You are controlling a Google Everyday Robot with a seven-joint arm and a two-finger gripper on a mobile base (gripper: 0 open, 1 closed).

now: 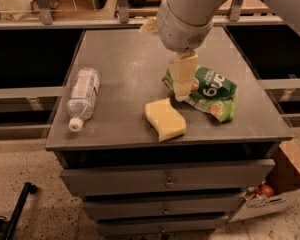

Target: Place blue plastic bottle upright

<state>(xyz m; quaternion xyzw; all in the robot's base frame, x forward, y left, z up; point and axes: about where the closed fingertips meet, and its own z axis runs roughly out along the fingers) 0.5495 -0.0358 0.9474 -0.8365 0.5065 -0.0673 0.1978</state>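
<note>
The blue plastic bottle [83,98] lies on its side on the grey surface [125,64], well left of the yellow sponge [165,119], with its white cap toward the front edge. The gripper [182,91] hangs just behind the sponge, seemingly over the left edge of the green snack bag [215,91] to the sponge's right rear.
</note>
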